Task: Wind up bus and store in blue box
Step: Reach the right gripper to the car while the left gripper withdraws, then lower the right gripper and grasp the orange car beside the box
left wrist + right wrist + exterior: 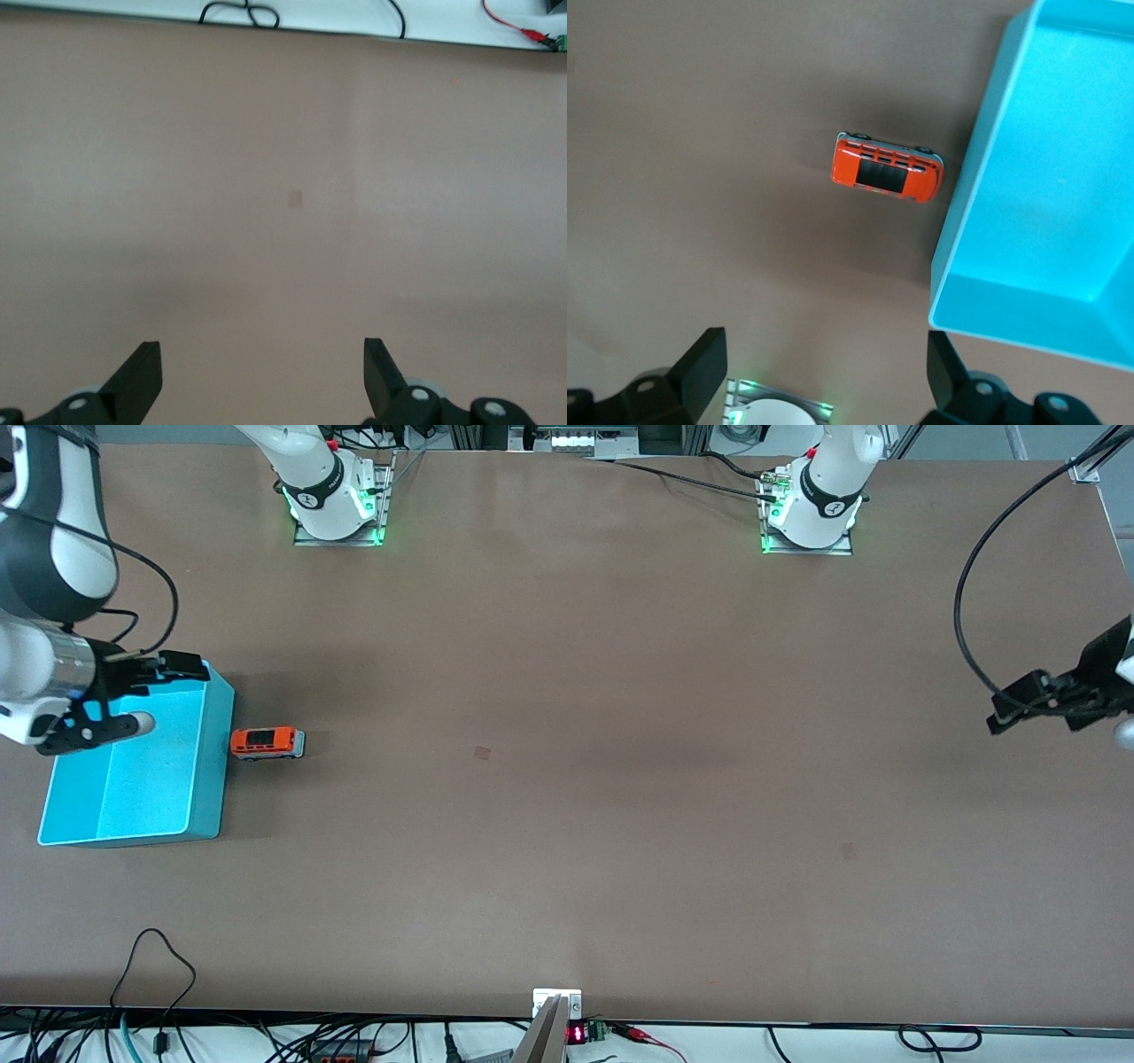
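Observation:
The orange bus (267,742) stands on its wheels on the table, close beside the blue box (142,788), on the side toward the left arm's end. The right wrist view shows the bus (888,168) with its dark roof, a small gap from the blue box's wall (966,221). The box holds nothing. My right gripper (152,696) is open and empty, up in the air over the box's corner nearest its base; its jaws (824,372) stand wide apart. My left gripper (1010,710) is open and empty, moving over bare table at the left arm's end (261,376).
The right arm's base (337,509) and the left arm's base (811,514) stand at the table's back edge. A small dark mark (482,753) lies mid-table. Cables (159,957) run along the table edge nearest the front camera.

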{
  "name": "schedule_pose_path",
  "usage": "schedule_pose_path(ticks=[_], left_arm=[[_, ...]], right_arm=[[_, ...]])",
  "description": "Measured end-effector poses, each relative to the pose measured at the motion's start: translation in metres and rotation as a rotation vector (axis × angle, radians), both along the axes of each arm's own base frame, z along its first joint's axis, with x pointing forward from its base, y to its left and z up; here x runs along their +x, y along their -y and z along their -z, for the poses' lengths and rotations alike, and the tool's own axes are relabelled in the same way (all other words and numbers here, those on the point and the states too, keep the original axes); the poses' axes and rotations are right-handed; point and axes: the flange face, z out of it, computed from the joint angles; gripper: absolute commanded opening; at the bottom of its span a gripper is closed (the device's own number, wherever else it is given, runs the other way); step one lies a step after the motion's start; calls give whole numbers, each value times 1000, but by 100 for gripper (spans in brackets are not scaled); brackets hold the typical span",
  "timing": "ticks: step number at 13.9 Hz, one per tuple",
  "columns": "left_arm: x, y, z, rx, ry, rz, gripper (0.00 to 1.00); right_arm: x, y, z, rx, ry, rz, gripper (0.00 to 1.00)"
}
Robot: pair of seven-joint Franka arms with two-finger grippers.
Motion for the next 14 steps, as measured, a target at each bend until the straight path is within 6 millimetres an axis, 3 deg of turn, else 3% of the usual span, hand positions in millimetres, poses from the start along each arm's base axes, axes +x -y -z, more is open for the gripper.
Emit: schedule_pose_path(ticks=[2, 5, 9, 14], left_arm=[[-7, 0, -5, -21, -3, -16, 100], [-13, 3, 2, -31, 1, -17, 100], [-25, 10, 6, -33, -2, -5, 100], [-45, 10, -11, -32, -13, 15, 100]], right_arm=[[4, 0, 20, 16, 15, -54, 100], [0, 4, 60, 59, 60, -204, 100], [-14, 18, 110, 113, 131, -529, 100], [-31, 4, 154, 145, 178, -874, 100]])
